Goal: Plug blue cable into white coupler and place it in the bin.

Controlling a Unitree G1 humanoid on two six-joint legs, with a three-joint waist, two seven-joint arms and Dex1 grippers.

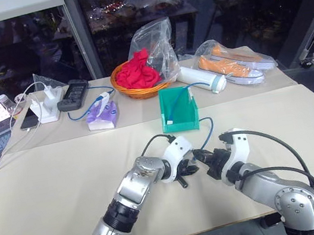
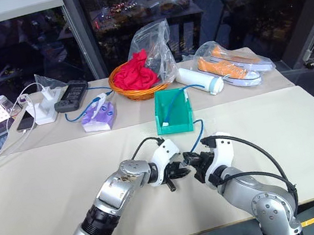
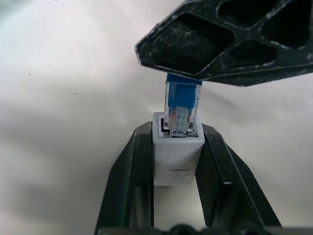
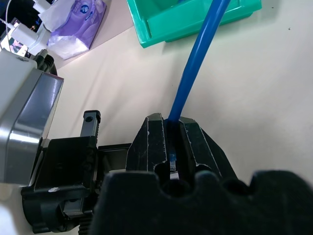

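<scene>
While the left tool [image 3: 177, 161] pinched the light, rigid coupler [image 3: 177, 149] by its sides, the right tool [image 4: 168, 142] clamped the limp cable [image 4: 195, 54] behind its fragile plug [image 3: 182, 110].

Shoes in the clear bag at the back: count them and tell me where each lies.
2. Both orange shoes lie in the clear bag at the table's far right: one shoe nearer the robot, the other behind it. More may be hidden.
</scene>
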